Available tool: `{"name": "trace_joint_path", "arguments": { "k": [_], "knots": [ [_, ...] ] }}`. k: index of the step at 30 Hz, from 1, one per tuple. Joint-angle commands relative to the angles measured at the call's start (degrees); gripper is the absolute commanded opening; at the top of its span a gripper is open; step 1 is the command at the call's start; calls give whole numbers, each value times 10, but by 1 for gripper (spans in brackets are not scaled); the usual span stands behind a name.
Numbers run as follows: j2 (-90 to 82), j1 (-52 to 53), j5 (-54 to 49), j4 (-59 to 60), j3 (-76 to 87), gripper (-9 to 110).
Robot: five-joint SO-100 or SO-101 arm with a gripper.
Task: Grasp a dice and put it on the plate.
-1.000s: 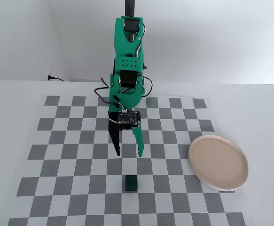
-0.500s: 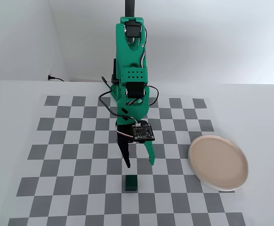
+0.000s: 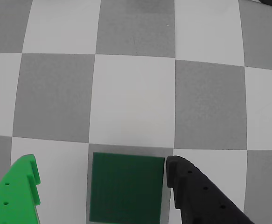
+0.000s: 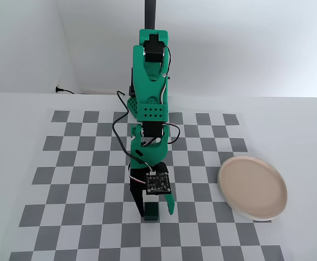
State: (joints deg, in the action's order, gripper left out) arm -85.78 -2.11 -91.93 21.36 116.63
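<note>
Near the bench's (image 4: 288,114) front edge, the claw (image 3: 101,186) hangs spread apart astride the dice (image 3: 125,188), ready to clamp.

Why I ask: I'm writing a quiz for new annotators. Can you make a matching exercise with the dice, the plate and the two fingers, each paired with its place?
Things:
1. dice
2. plate
3. green finger
4. black finger

Places:
A. empty, right of the arm in the fixed view
B. right of the dice in the wrist view
C. on the checkered mat, between the fingers of the open end effector
D. left of the dice in the wrist view, with a gap

Pairs: 1-C, 2-A, 3-D, 4-B
</note>
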Motion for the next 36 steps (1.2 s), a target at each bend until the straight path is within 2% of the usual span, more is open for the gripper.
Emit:
{"name": "trace_joint_path", "arguments": {
  "k": [1,16,17,20,36],
  "knots": [
    [-12,1,-3,-10,-57,25],
    [15,-4,0,-27,-55,20],
    [18,-3,0,-31,-55,17],
    [21,-3,-1,-34,-55,-4],
    [-29,-54,23,-31,-57,-4]
  ]
}}
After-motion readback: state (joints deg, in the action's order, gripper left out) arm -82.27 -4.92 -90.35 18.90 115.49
